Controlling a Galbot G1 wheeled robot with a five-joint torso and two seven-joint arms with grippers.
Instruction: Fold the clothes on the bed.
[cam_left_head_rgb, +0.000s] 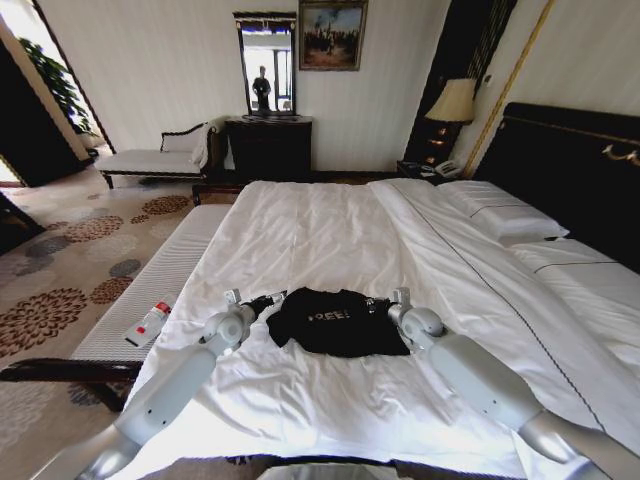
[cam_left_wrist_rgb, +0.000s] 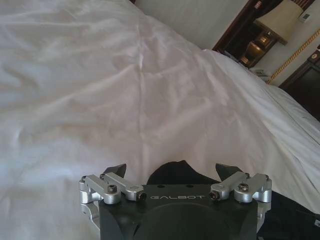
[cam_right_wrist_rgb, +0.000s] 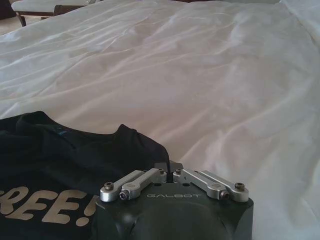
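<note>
On the bed (cam_left_head_rgb: 330, 230) the left gripper (cam_left_head_rgb: 272, 299) (jaws spread) flanks the T-shirt (cam_left_head_rgb: 338, 322), the right gripper (cam_left_head_rgb: 378, 304) pinching its edge.

Both arms reach forward over the bed's near edge. Left end effector (cam_left_head_rgb: 272, 298) low, fingers spread wide. Right end effector (cam_left_head_rgb: 377, 304) low, fingers drawn together, tips hidden.

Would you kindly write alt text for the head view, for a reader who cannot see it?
A black T-shirt lies on a white bed, with the left pincer at one edge and the right pincer at the other. A white bench stands left of the bed, with a small bottle on it.
</note>
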